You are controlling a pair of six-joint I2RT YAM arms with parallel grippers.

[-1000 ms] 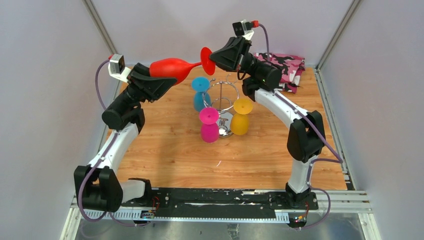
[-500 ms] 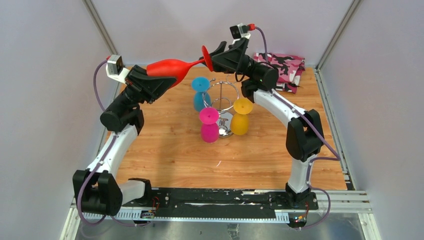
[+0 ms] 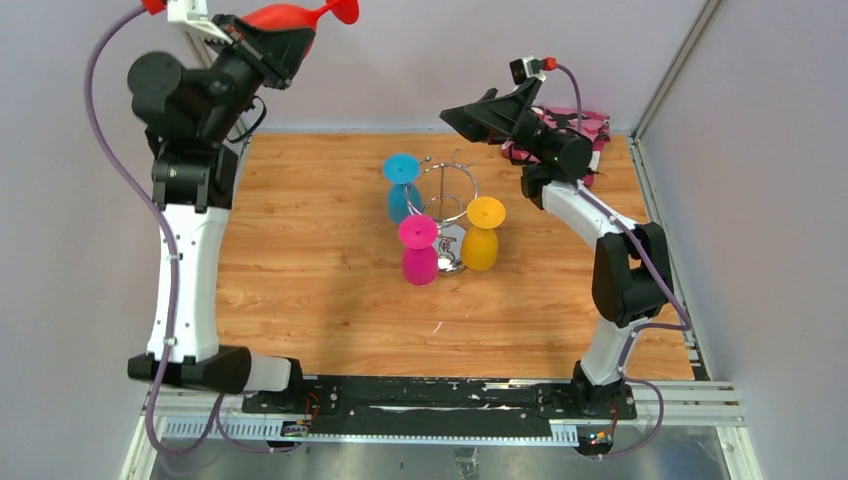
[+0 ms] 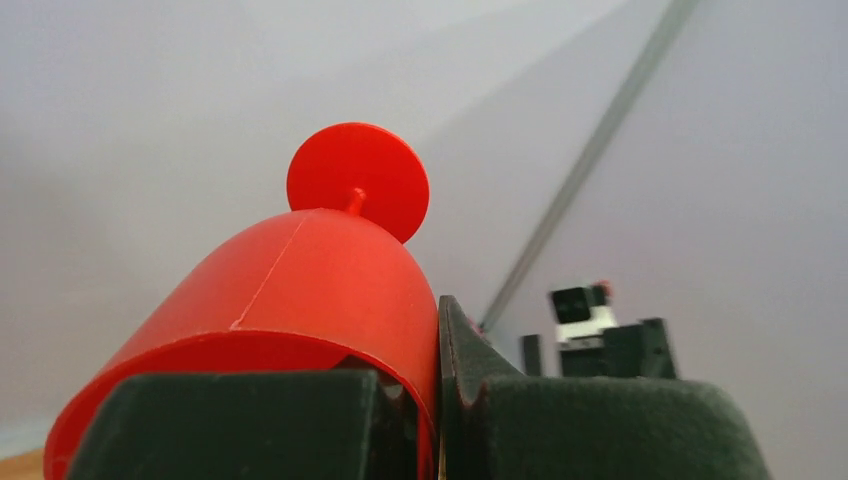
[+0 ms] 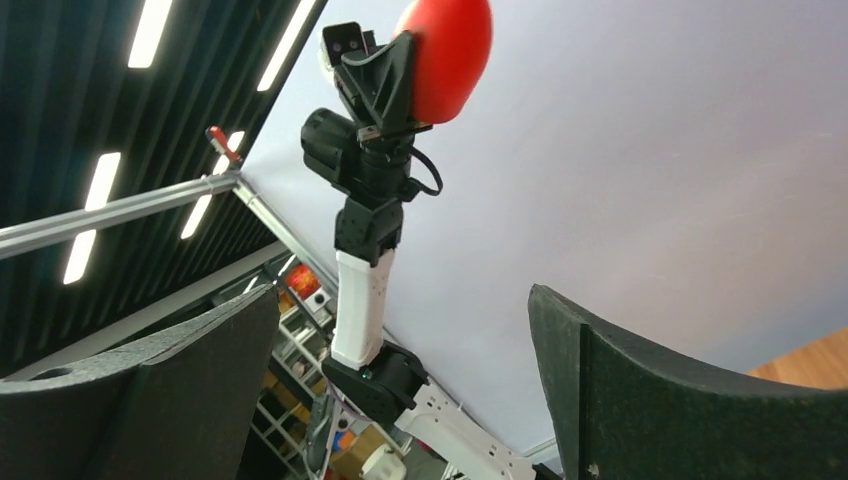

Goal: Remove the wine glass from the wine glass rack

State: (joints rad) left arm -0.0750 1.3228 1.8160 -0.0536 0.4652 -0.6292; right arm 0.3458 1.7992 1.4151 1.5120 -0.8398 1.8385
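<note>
The left end effector (image 3: pixel 295 38) is way up high by the back wall, w/ the red wine glass (image 3: pixel 285 14) in it. It is squeezed tight on the rim. In the left wrist view one finger sits inside the bowl & the other outside, w/ the red wall pinched between. The glass lies almost on its side, its round foot pointing away from the arm. From the top cam the upper bit of the glass is cut off by the edge, so I can't see all of it. The right wrist cam cuts it off too. It's far from the wine glass rack (image 3: pixel 447 185) & not touching it.

The rack stands mid worktop (image 3: pixel 320 290). Three more glasses are at it, foot up: a blue glass (image 3: pixel 401 185), a pink glass (image 3: pixel 418 250) & a yellow glass (image 3: pixel 483 235). They cover most of the shiny base. Can't tell if they hang or touch the wood.

The right end effector (image 3: pixel 460 112) hangs in the air behind the rack, fingers spread wide w/ nothing between them. Its arm hides part of a pink patterned cloth (image 3: pixel 580 128) in the back right corner.
</note>
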